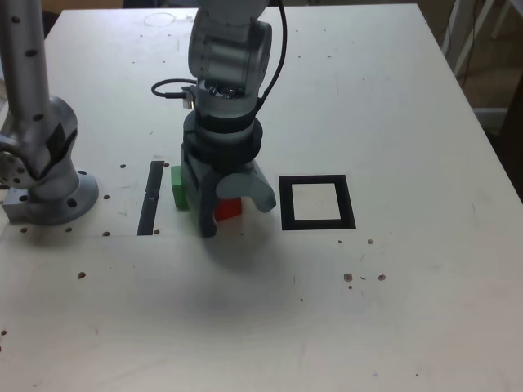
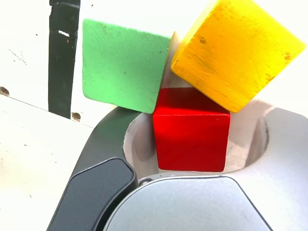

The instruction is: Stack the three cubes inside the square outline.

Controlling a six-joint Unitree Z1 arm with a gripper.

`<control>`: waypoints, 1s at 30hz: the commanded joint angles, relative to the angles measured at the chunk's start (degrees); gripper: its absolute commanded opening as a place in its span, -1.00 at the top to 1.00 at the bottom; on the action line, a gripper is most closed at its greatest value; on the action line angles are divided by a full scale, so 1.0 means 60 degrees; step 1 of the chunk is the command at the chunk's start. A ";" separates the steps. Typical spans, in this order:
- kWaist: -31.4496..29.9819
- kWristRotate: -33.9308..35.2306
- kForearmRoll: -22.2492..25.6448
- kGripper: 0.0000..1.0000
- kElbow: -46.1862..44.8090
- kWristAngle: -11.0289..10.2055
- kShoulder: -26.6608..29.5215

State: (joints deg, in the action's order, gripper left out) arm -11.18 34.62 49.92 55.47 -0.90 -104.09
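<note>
2 released jaws straddle the red wooden cube (image 2: 191, 142); centre them and close evenly, sparing the green wooden cube (image 2: 122, 65).

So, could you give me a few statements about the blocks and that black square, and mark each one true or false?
1. The red block sits between the jaws of the end effector. True.
2. A block already stands inside the black square outline. False: its pale centre holds no block.
3. The green block is nearer the thin black strip than the red one is. True.
4. The yellow block is stacked on the green one. False: they are side by side.
</note>
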 commanded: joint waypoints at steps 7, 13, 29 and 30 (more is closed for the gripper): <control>0.0017 0.0228 -0.0088 0.02 -0.0001 -0.0189 -0.0064; 0.0017 0.0324 -0.0161 0.35 -0.0002 -0.0429 -0.0008; -0.0212 0.0148 0.1344 0.39 0.0768 -0.0518 0.0551; -0.0276 0.0094 0.1528 0.39 0.0955 -0.0496 0.0585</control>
State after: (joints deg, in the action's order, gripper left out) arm -12.11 35.70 57.33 59.32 -4.09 -101.54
